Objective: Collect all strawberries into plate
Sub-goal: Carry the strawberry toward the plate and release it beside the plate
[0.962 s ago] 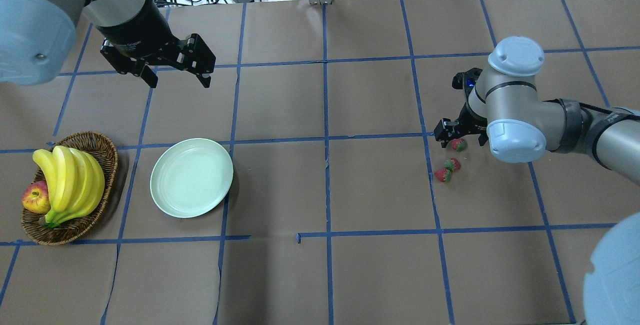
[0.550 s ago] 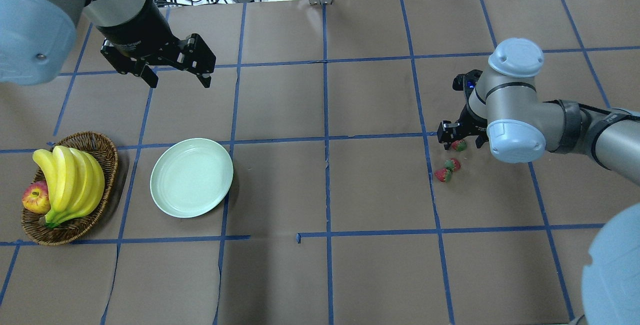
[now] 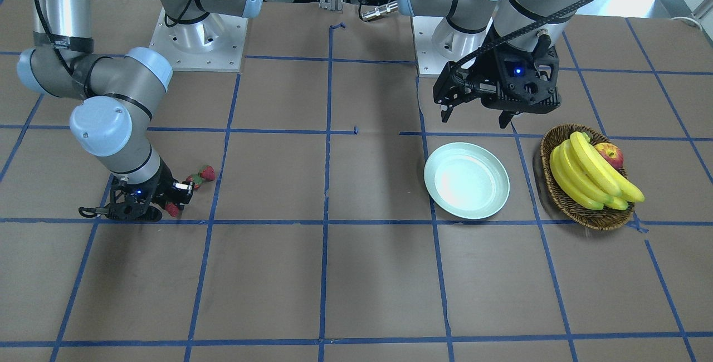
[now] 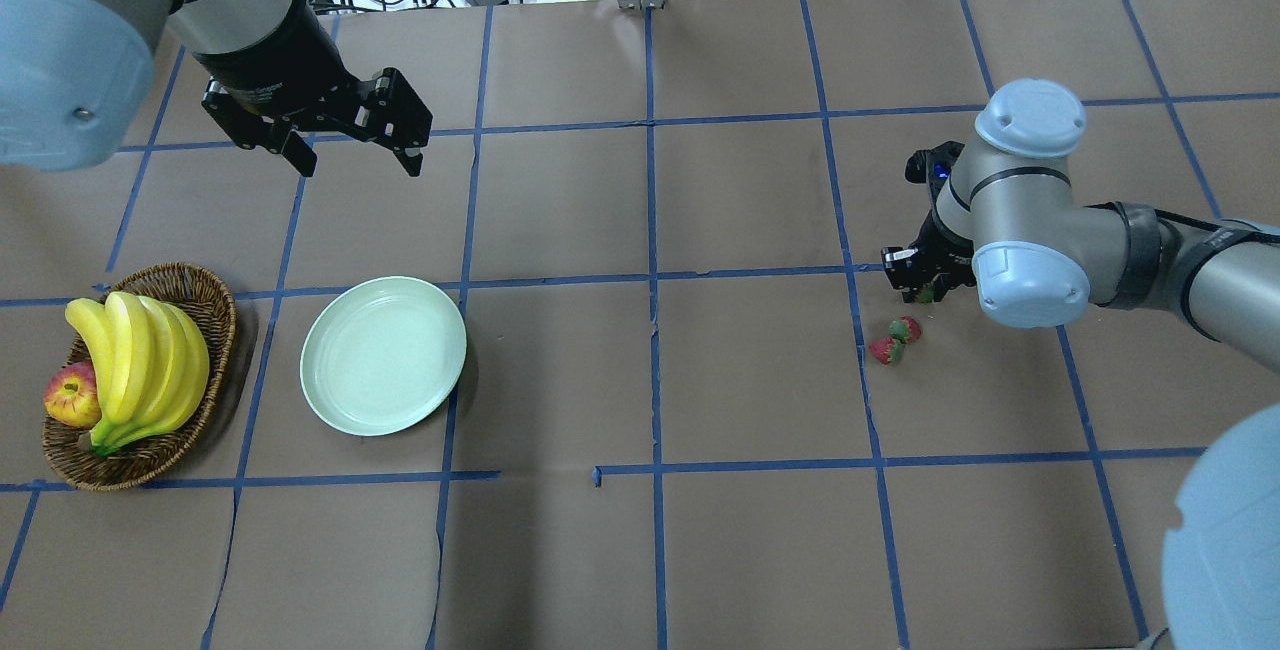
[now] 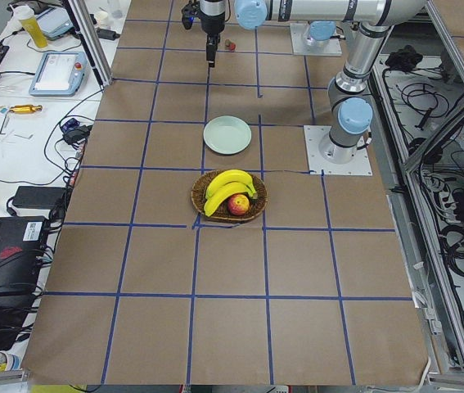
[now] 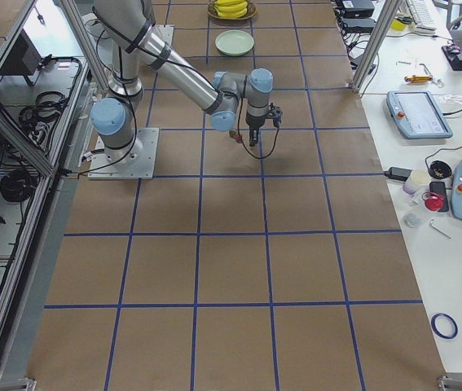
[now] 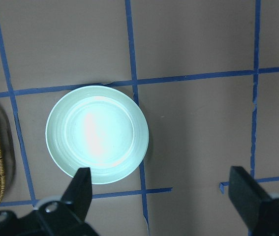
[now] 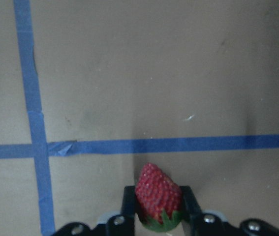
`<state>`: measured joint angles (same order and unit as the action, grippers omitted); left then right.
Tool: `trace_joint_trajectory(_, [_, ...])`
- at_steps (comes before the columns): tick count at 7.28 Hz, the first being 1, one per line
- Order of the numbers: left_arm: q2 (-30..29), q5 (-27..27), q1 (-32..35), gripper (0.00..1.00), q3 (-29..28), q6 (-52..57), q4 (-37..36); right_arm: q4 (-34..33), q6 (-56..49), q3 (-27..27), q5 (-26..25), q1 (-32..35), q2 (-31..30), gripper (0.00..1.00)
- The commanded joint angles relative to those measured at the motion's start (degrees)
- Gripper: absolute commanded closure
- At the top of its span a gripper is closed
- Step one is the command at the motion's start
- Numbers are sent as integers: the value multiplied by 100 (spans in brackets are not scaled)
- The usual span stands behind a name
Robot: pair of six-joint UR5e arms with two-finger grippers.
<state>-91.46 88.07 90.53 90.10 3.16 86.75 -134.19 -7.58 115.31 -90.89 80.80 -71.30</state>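
Well apart from plate: right gripper clamps one strawberry.
Left gripper: wide open, empty.
Next: lift, carry to plate.

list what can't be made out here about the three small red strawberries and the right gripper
Right wrist view: the small red, green-capped held strawberry sits between the fingers of the right gripper; whether it rests on the brown paper table cannot be told.
Overhead view: the gripper and the grey arm hide nearly all of that strawberry.
Exterior left view: the two loose strawberries are too small to tell apart.
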Motion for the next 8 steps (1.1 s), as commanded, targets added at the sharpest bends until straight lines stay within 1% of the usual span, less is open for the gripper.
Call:
trace_joint_trajectory(1, [14,9,0,0,-1,0,0,120,203,-481,98,128,-76,100])
trace_joint_trajectory(2, [-12,0,0,0,-1,0,0,208,962,-527,133,686,-111,100])
trace_joint_trajectory(3, [-12,0,0,0,-1,0,0,200,1987,-658,177,1205,-33,100])
trace_joint_trajectory(4, [-12,0,0,0,-1,0,0,209,2528,-850,334,1645,89,100])
trace_joint_trajectory(5, [-12,0,0,0,-1,0,0,139,3526,-1061,466,2294,317,100])
trace_joint_trajectory(6, [-12,0,9,0,-9,0,0,164,4232,-1385,459,2883,554,100])
trace_joint_trajectory(7, [-12,0,0,0,-1,0,0,191,4761,-1528,467,3307,687,100])
trace_joint_trajectory(8, [-12,0,9,0,-1,0,0,130,4966,-1581,493,3616,862,100])
